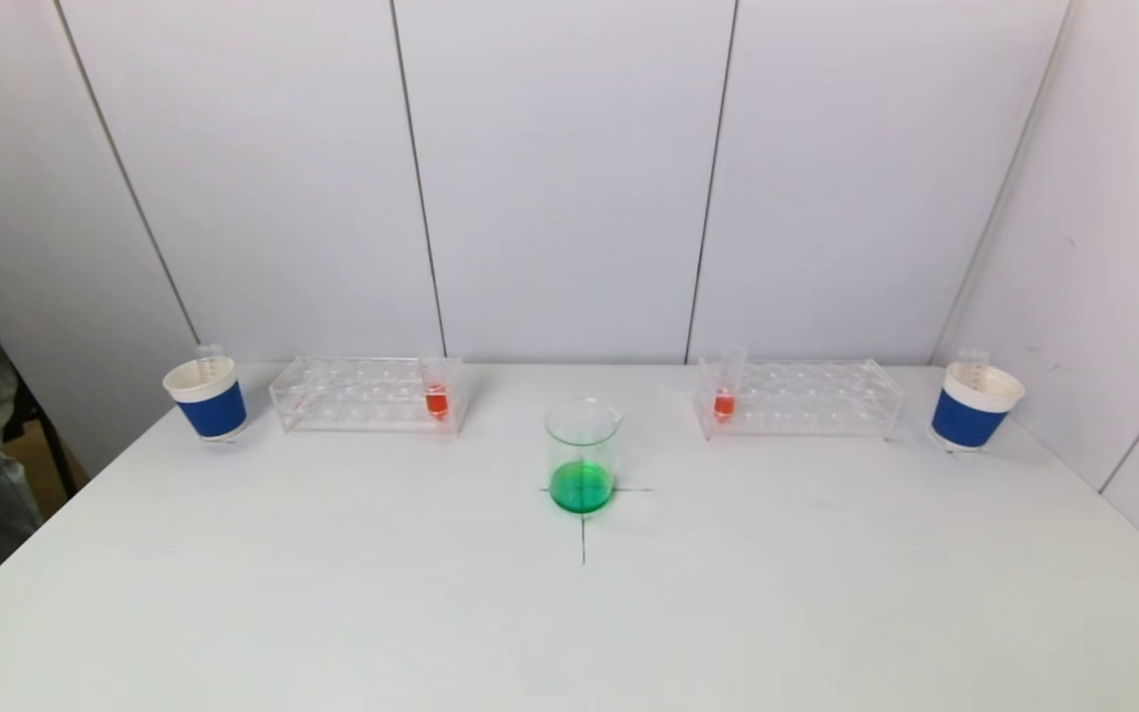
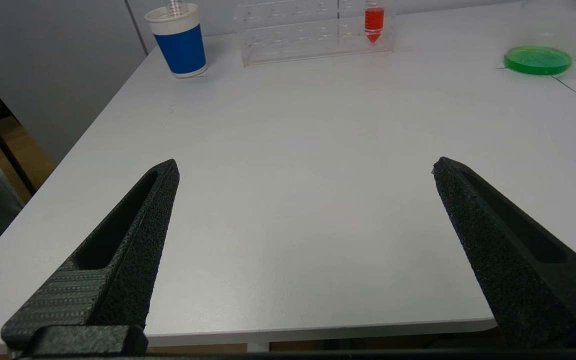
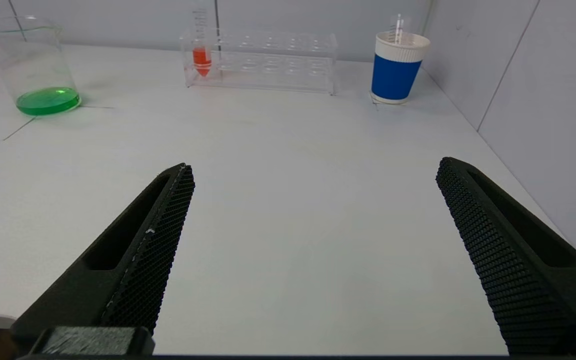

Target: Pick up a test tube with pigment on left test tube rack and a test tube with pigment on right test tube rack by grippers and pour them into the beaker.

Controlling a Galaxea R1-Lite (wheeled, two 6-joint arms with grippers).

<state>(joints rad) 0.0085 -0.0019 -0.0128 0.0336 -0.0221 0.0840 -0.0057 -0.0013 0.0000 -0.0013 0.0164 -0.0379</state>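
White table (image 1: 332, 593), tubes far beyond grippers

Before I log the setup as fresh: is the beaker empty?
No, the beaker already holds a shallow layer of green liquid at its bottom, standing on the table's cross mark.

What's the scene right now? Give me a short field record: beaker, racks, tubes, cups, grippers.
beaker: centre of table, on a cross mark, green liquid inside
left rack: one red-filled tube at the end nearest the beaker
right rack: one red-filled tube at the end nearest the beaker
left cup: outboard of left rack
right cup: outboard of right rack
left gripper: open, empty, near table edge
right gripper: open, empty, near table edge
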